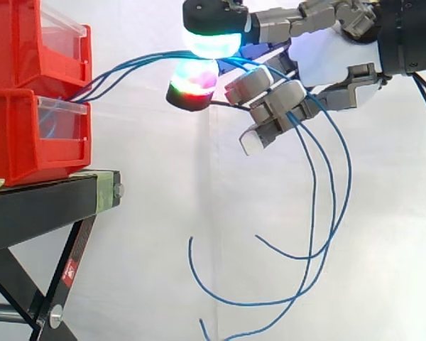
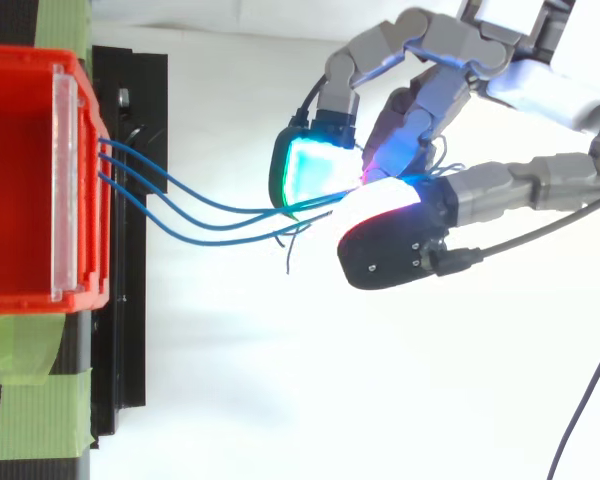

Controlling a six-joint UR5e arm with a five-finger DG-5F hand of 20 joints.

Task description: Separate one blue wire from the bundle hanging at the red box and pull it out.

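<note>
Three blue wires run out of the front of the red bins and rise to the right into my hand. The hand comes in from the right, level with the upper bin. Its fingers are curled, and two glowing fingertips, one green and one red, pinch the wires between them. From above, the green pad and a white pad meet where the wires converge. Past the pinch the wires drape over the lower fingers and hang in long loops with their loose ends low.
Two red bins are stacked on a black stand at the left, with green tape on the stand's top. A white curtain lies behind. Open space lies below and to the right of the hand.
</note>
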